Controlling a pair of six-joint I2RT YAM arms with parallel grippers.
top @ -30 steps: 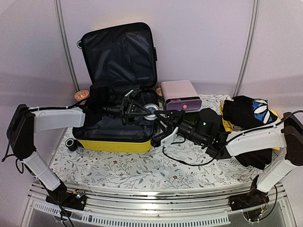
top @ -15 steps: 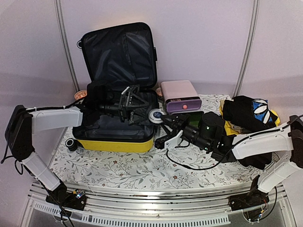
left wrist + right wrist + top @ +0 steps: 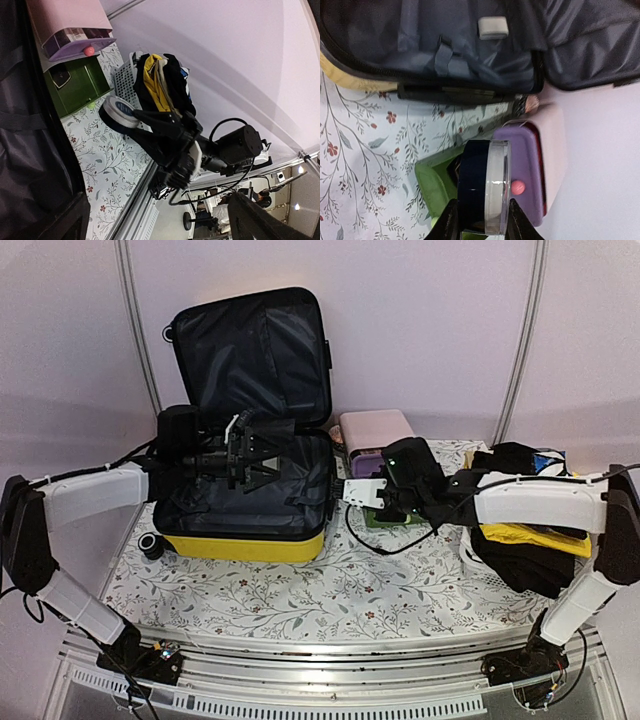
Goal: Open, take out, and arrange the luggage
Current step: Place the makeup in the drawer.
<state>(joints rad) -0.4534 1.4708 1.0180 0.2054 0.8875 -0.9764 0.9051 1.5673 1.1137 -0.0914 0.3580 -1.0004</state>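
— Your right pincer (image 3: 481,222)?
— Clamped on a round dark-blue clear-lidded jar (image 3: 482,187), above a small green plastic drawer (image 3: 434,185).
— The luggage (image 3: 245,543)?
— Open yellow hard-shell suitcase, to its left, long side across the table (image 3: 300,600). My left pincer (image 3: 270,452), jaws apart, hovers high above it.

Table (image 3: 330,638) spans left to right under a white cloth (image 3: 250,600) printed with grey leafy sprigs and small red flowers, and a metal rail (image 3: 330,680) edges its near side. The far side and both flanks are closed by a pale, lilac-tinted wall (image 3: 430,330), smooth and unmarked, with a thin grey pole (image 3: 138,340) at far left and a second pole (image 3: 522,340) at far right, both leaning inward toward the table. Light is soft and even with faint shadows. In the left wrist view, a dimmer room with small bright lamps (image 3: 298,206) shows past the wall's edge.
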